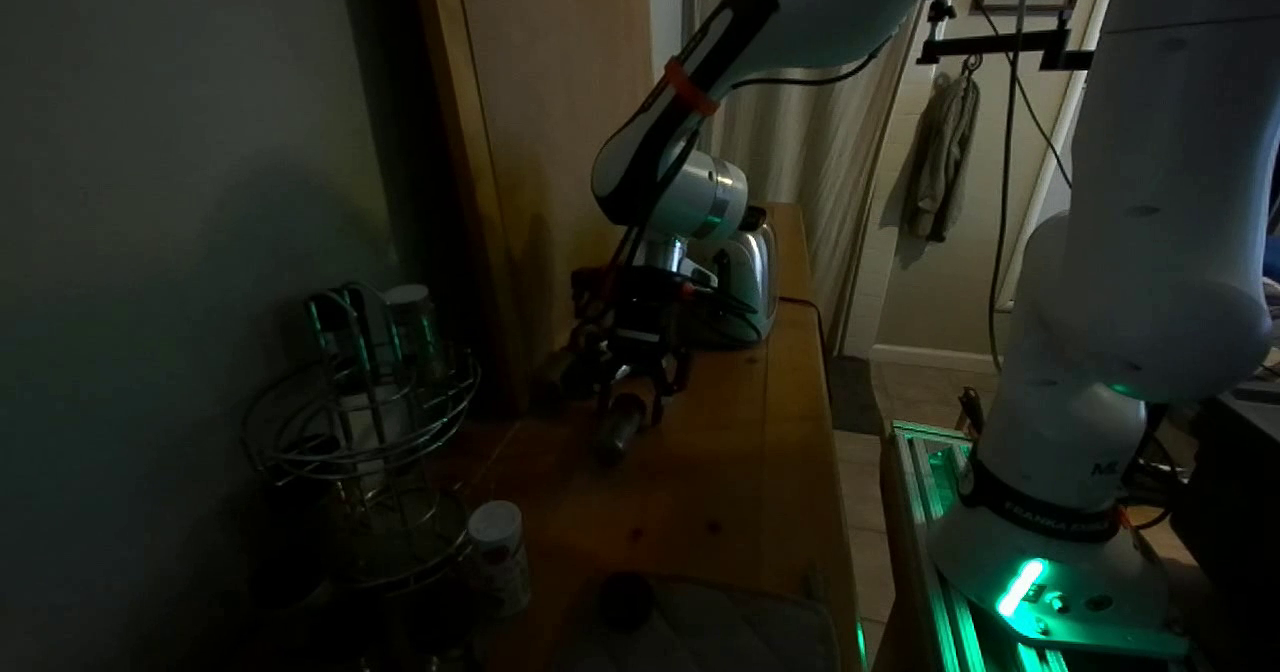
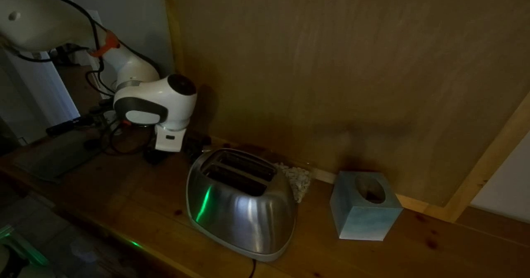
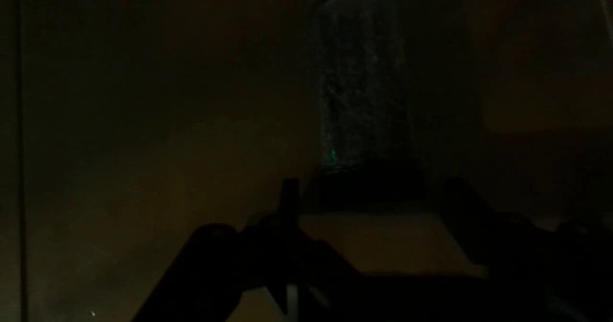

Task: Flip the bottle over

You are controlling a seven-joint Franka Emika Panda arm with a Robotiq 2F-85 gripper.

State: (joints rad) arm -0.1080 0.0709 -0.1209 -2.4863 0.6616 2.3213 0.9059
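Note:
The bottle (image 1: 618, 434) is small, slim and dark and appears to lie on its side on the wooden table. In the wrist view the bottle (image 3: 364, 82) has a greyish body pointing away from me and a black cap end near my fingers. My gripper (image 1: 632, 412) is low over the table, at the bottle's near end. In the wrist view my gripper (image 3: 371, 190) is open, with a finger on each side of the cap end and dark gaps between. The picture is very dark, so contact is hard to judge. In an exterior view the wrist hides the bottle.
A silvery toaster (image 2: 244, 216) stands behind the arm, with a bag of white pebbles (image 2: 296, 180) and a tissue box (image 2: 364, 216) farther along. A wire rack (image 1: 370, 462) and a pale-lidded jar (image 1: 500, 557) stand near a grey mat (image 1: 730, 627). A wooden panel (image 2: 331, 71) backs the table.

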